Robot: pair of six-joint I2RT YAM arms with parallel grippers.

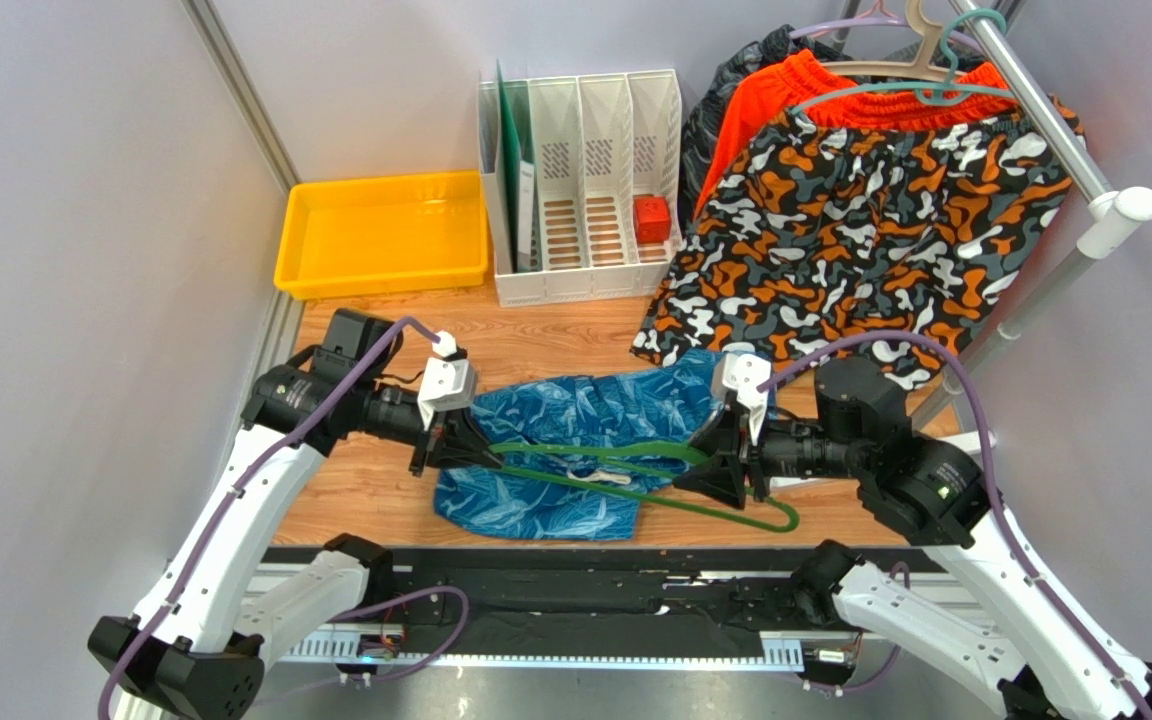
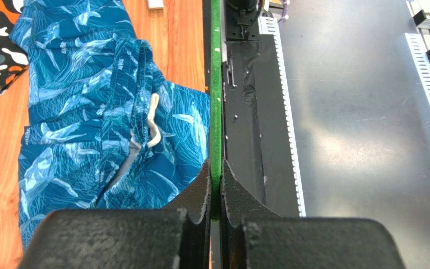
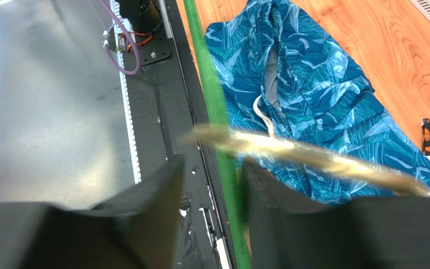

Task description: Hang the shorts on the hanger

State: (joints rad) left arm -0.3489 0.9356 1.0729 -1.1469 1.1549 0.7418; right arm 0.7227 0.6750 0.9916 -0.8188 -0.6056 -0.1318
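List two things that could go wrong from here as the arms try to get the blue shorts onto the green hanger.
1. The left gripper pinches only one thin bar of the hanger, so the hanger may twist or slip in that narrow grip.
2. The right gripper straddles the hanger with a gap beside the bar. Closing off-centre could push it aside.
3. The shorts lie crumpled under the hanger, held by neither gripper, and might bunch or get dragged.

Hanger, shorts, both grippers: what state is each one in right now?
hanger, held at one end, nothing hung on it.
shorts, rumpled on the table, not on the hanger.
left gripper, shut on the hanger.
right gripper, open, straddling the hanger's bar.
camouflage shorts, hanging from the rail.
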